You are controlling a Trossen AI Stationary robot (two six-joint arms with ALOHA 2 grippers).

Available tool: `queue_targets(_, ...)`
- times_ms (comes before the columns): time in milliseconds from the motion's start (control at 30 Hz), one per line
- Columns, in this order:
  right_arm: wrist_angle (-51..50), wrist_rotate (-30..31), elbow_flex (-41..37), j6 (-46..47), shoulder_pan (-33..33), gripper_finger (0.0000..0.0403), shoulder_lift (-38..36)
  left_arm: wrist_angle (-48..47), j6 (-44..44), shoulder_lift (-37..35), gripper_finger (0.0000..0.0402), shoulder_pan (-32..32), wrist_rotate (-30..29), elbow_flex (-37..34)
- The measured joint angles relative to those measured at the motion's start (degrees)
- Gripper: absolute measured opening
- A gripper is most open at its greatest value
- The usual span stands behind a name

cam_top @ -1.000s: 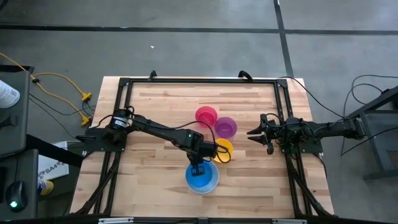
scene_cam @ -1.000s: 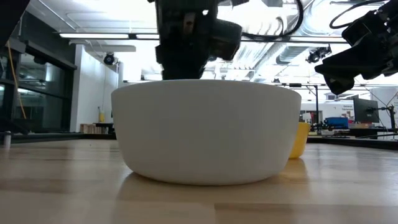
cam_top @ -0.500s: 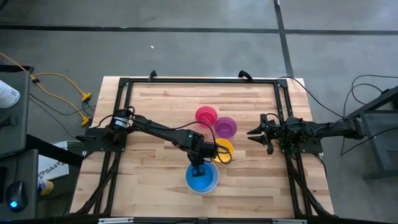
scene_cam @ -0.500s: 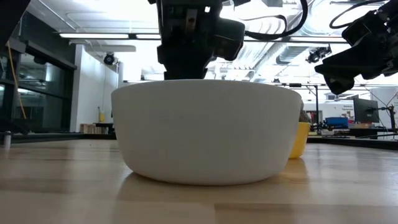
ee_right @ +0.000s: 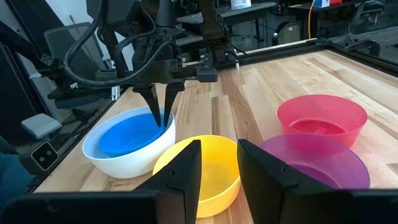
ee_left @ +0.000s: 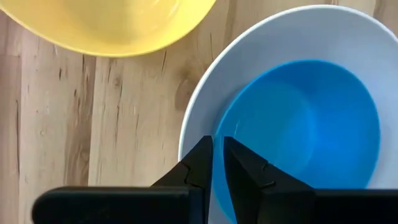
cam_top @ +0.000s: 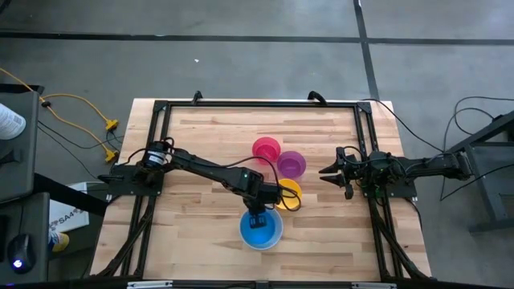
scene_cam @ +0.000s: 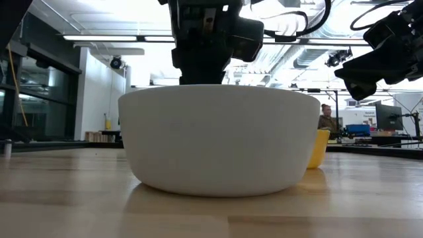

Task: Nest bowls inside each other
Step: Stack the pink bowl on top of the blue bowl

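Note:
The blue bowl [cam_top: 261, 230] sits inside the larger white bowl [scene_cam: 218, 139] near the table's front edge. My left gripper [ee_left: 217, 155] points steeply down over their far rim, open by a narrow gap. One finger stands inside the blue bowl's rim [ee_left: 219, 127] and one outside it. The yellow-orange bowl [cam_top: 289, 193], the purple bowl [cam_top: 291, 164] and the pink-red bowl [cam_top: 266, 148] stand apart on the wood behind. My right gripper [cam_top: 324, 172] waits open and level at the table's right side. My left gripper has its fingers [ee_right: 153, 106] on either side of the blue bowl's far rim, coming from above. Whether a finger touches the rim, I cannot tell. The blue bowl rests level in the white bowl.
A black frame [cam_top: 257, 103] runs around the tabletop. Bare wood lies to the left of the bowls [cam_top: 193, 217]. A person [scene_cam: 324, 118] shows far off in the room behind the table.
A person has come into view in the room behind the table; the arms and the bowls stay where they were.

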Motion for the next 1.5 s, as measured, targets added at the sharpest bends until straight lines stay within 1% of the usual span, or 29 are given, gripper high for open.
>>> queue_targets(167, 0.0, 0.0, 0.0, 0.0, 0.0, 0.0097, 0.0, 0.5, 0.1, -0.9, 0.0041, 0.6, 0.2, 0.1)
queue_targets(233, 0.0, 0.0, 0.0, 0.0, 0.0, 0.0097, 0.0, -1.1, 0.8, -1.4, 0.0041, 1.2, 0.1, 0.7)
queue_targets(333, 0.0, 0.0, 0.0, 0.0, 0.0, 0.0097, 0.0, -1.9, 2.8, -1.7, 0.0041, 1.7, 0.0, 3.2)
queue_targets(400, 0.0, 0.1, 0.0, 0.0, 0.0, 0.0097, 0.0, -4.7, 4.2, -1.7, 0.0041, 2.2, -0.2, 5.3)
queue_targets(500, 0.0, 0.1, 0.0, 0.0, 0.0, 0.0097, 0.0, -8.0, 6.1, -1.7, 0.0041, 3.5, -1.9, 8.6)
queue_targets(600, 0.0, 0.0, 0.0, 0.0, 0.0, 0.0097, 0.0, -11.3, 7.7, -1.7, 0.0041, 5.5, -4.9, 10.9)
queue_targets(733, 0.0, 0.0, 0.0, 0.0, 0.0, 0.0097, 0.0, -11.7, 7.6, -1.7, 0.0041, 8.4, -5.8, 12.1)
queue_targets(933, 0.0, 0.0, 0.0, 0.0, 0.0, 0.0097, 0.0, -11.9, 7.8, -1.6, 0.0041, 12.6, -4.4, 12.1)
queue_targets(1167, 0.0, 0.0, 0.0, 0.0, 0.0, 0.0097, 0.0, -11.6, 13.1, -1.6, 0.0041, 17.1, -1.3, 12.1)
queue_targets(1333, 0.0, 0.0, 0.0, 0.0, 0.0, 0.0097, 0.0, -9.3, 17.3, -1.6, 0.0041, 20.3, 1.4, 12.1)
queue_targets(1500, 0.0, 0.0, 0.0, 0.0, 0.0, 0.0097, 0.0, -6.4, 16.7, -1.6, 0.0041, 22.8, 1.5, 12.1)
